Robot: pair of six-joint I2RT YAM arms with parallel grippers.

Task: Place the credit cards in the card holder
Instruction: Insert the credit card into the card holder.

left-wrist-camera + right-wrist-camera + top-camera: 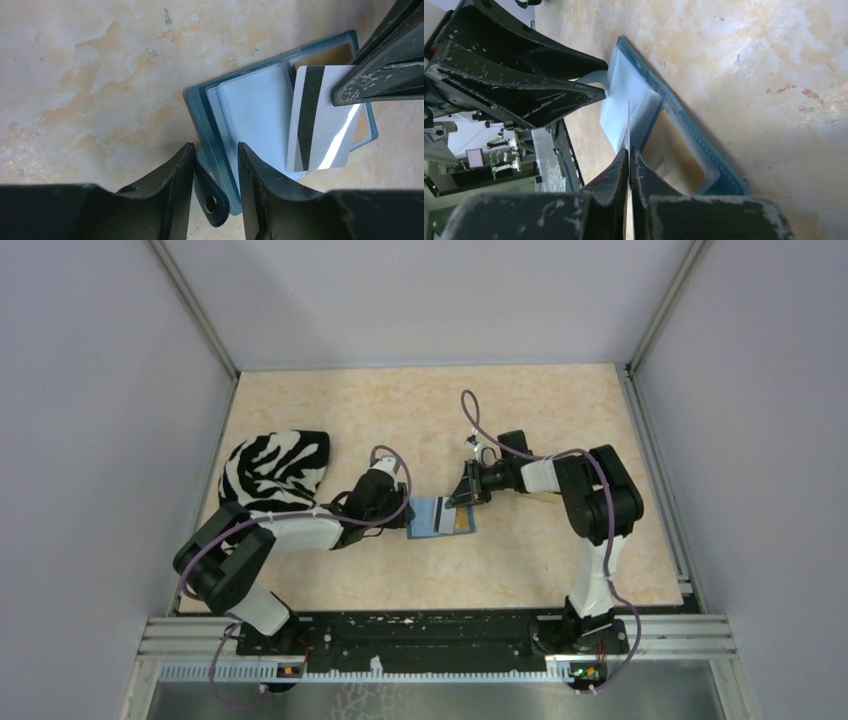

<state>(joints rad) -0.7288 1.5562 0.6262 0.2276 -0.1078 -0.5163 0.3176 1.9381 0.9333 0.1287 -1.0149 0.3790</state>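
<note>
card holder [420,520] lay open & flat on the marbled beige tabletop [560,410], about mid-table, btwn the two grippers. teal outside, lighter blue inside, w/ a clear sleeve [255,107] lying on the inner face. its snap tab [212,197] stuck out at the corner nearest the left arm.

left gripper [216,150] sat at that corner w/ jaws partly apart, one finger [170,190] on each side of the tab & the holder's edge. couldn't tell whether they pinched it or only straddled it.

right gripper [629,152] was clamped tight on a silver card [325,130] w/ a dark mag stripe [306,115] down one side. card hung low over the half of the holder farther from the left gripper, just beside the sleeve. touching or not, couldn't tell. in the right wrist view it showed only as a thin line coming out from btwn the fingertips, pointing at the holder's inside.

a gold-orange card [324,54] showed in the holder's windowed pocket, partly under the silver one.

zebra-print cloth [275,468] lay bunched at the left of the table, well apart from the holder.
</note>
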